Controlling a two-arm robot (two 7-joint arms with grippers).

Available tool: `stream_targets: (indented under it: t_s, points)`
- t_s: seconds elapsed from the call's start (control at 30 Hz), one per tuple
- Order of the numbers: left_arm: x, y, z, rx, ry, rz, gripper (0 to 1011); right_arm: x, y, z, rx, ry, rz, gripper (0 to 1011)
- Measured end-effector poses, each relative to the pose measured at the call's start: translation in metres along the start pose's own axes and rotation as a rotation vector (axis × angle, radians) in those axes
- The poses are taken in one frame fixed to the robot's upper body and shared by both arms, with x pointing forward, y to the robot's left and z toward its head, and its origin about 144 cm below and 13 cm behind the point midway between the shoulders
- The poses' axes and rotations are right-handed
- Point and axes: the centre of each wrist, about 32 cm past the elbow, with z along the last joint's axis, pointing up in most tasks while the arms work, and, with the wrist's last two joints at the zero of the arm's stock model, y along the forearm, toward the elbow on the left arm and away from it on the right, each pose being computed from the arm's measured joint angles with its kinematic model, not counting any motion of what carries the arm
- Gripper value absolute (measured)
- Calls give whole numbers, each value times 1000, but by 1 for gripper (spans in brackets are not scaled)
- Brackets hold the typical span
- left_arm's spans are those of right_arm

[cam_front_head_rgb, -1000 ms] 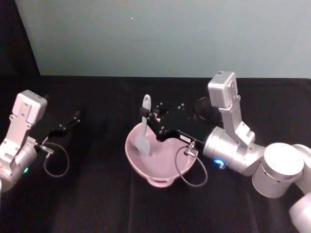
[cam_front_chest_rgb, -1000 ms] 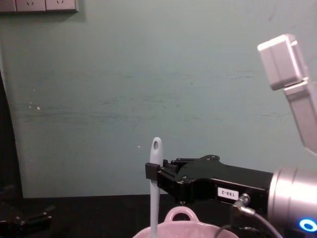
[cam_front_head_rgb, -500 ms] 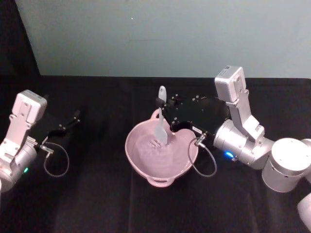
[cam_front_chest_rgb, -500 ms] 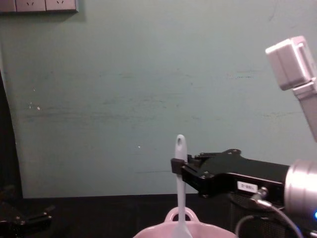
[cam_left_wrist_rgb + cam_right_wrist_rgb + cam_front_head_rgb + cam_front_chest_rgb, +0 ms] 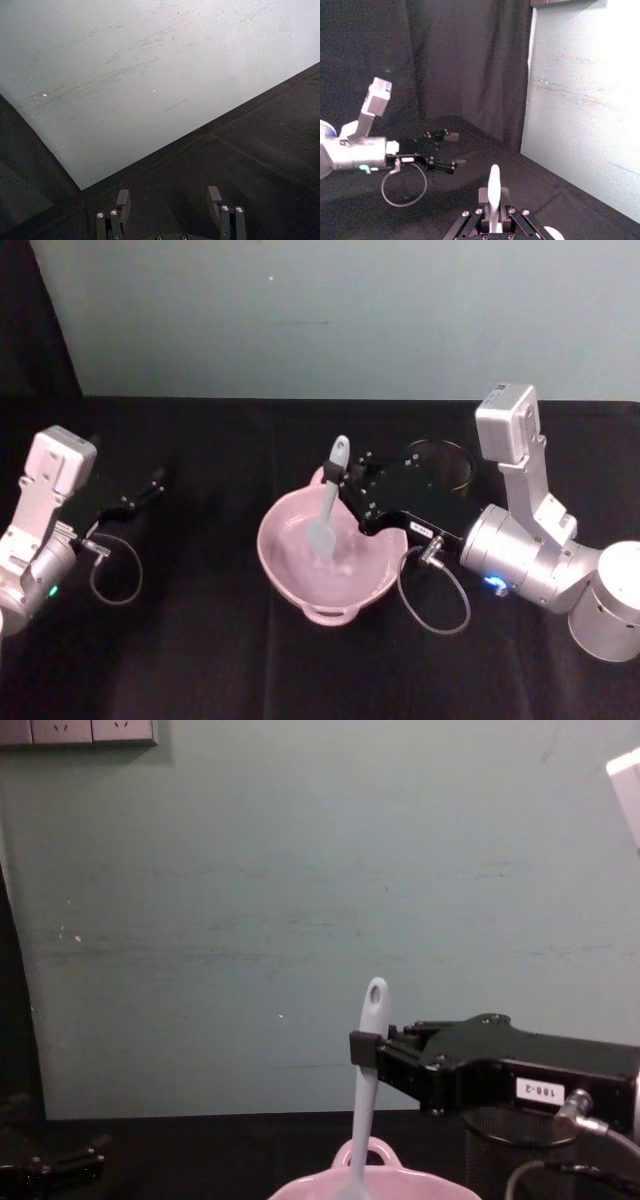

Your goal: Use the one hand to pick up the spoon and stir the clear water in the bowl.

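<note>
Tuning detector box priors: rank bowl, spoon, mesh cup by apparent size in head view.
1. bowl, clearly largest.
2-3. spoon and mesh cup: unsure. The spoon is longer but slim, and the cup is partly hidden behind the right gripper.

Black cloth table (image 5: 200, 640) runs back to a pale green wall. On it: pink bowl (image 5: 290, 592) about centre, a loop handle facing the near edge. A black mesh cup (image 5: 462, 468) stands just behind the bowl, toward the robot's right.
</note>
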Motion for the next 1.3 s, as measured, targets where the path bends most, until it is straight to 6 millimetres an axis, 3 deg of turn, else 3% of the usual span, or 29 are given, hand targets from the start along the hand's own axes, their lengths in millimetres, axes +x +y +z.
stream_targets:
  t_s: [0.53, 1.3]
  points:
    - [0, 0, 0, 0, 0, 0, 1011, 7, -8, 27, 70, 46, -110, 125]
    - [0, 0, 0, 0, 0, 0, 1011, 27, -41, 66, 88, 292, -511, 125]
